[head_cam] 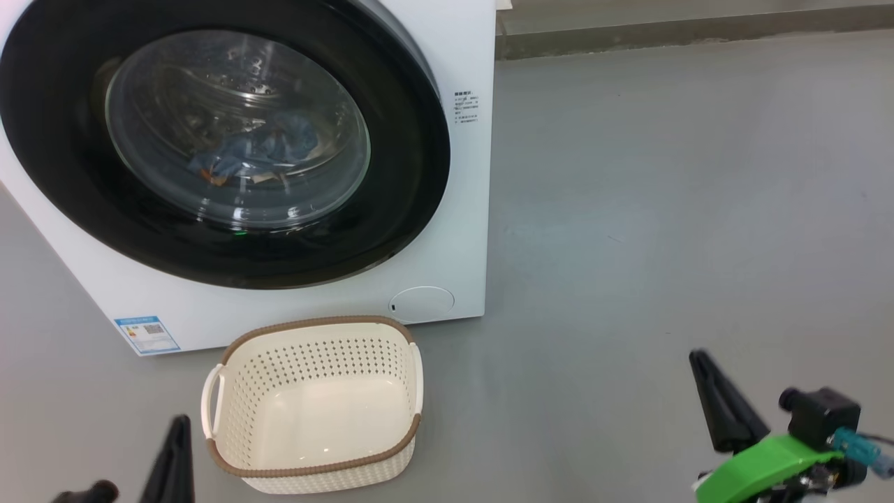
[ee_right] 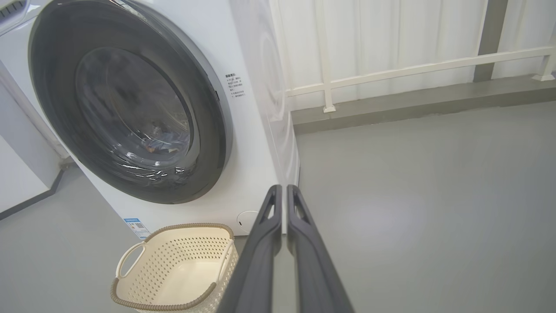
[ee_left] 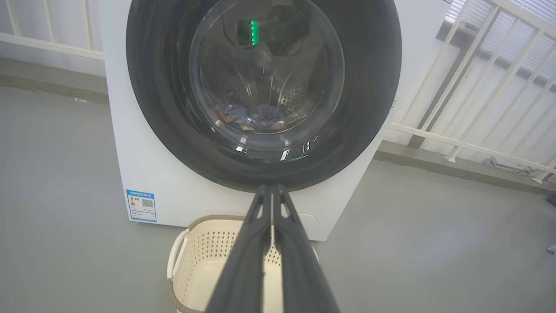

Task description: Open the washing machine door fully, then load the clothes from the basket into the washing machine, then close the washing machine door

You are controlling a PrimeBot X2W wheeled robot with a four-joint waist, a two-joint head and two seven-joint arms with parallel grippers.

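Smooth grey floor (head_cam: pixel 663 209) runs open to the right of the big white front-loading washing machine (head_cam: pixel 461 230), up to a low grey kerb (head_cam: pixel 663 35) under a white metal railing (ee_right: pixel 391 71). The large round glossy black door (head_cam: pixel 63 140) sits shut against the machine's front. Behind its glass, the small blue and orange-brown clothes (head_cam: pixel 258 150) lie low in the drum. The small cream perforated plastic basket (head_cam: pixel 314 325) with its brown rim stands on the floor just before the machine, below the door. Our left gripper (ee_left: pixel 271 188), fingers pressed together on nothing, hangs low just left of the basket. It points over the basket toward the door's lower rim. Our right gripper (ee_right: pixel 283 188), fingers likewise drawn together, is well apart to the right over bare floor.
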